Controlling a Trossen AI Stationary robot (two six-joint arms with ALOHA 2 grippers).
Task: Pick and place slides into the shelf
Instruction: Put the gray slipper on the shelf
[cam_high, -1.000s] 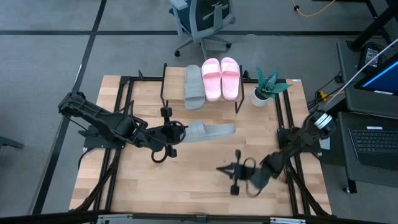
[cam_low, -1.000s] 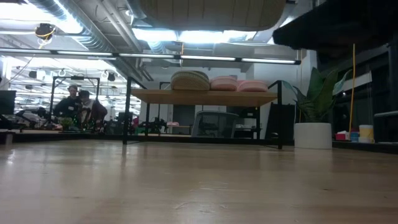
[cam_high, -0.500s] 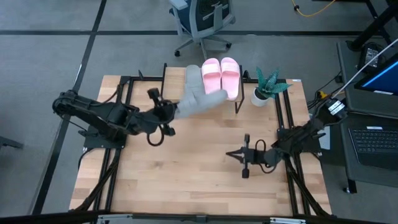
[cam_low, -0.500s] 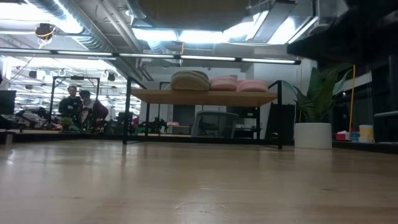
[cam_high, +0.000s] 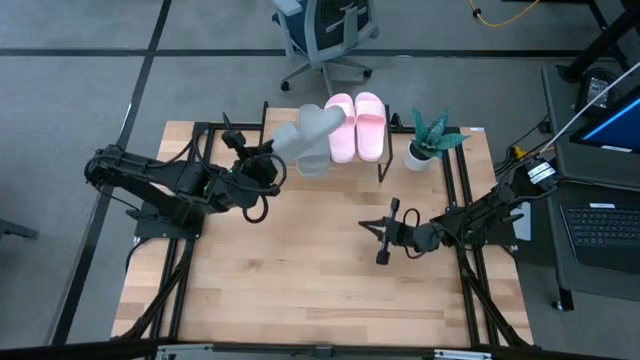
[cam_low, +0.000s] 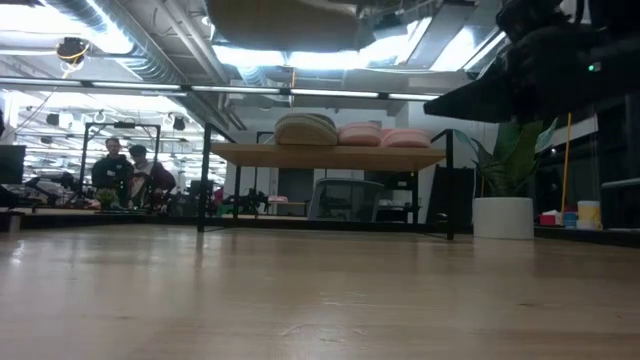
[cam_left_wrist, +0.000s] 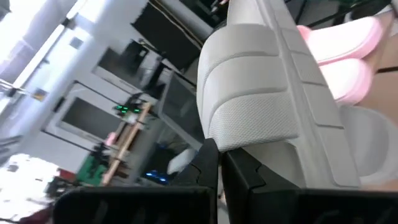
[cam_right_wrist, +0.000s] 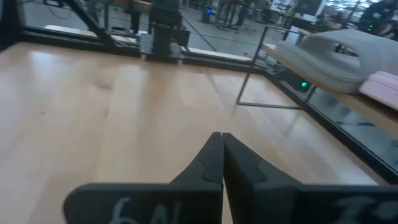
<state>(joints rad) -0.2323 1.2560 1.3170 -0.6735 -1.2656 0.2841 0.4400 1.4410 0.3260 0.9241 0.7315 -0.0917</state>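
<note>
The shelf stands at the table's far edge. On its top board lie a grey-green slide and two pink slides, also seen in the low view as grey and pink. My left gripper is shut on a second grey-green slide, which hangs above the shelf's left part and over the resting grey one. In the left wrist view that slide takes up the middle of the picture. My right gripper is shut and holds nothing, over the table's middle right. My left gripper pinches the held slide at the edge of its wide strap between its two fingers. The fingers come about level from the table's left. The slide is lifted clear, tilted, and reaches from the fingers toward the far right over the shelf.
A potted plant stands just right of the shelf. Bare wooden table lies between the arms and the near edge. An office chair stands on the floor behind the table. People sit far off in the room.
My left gripper has swung toward the far edge and up with the grey-green slide. The slide has gone from over the table's middle to above the shelf's left part and has turned toward the far right. My right gripper, still shut, has moved toward the far edge.
</note>
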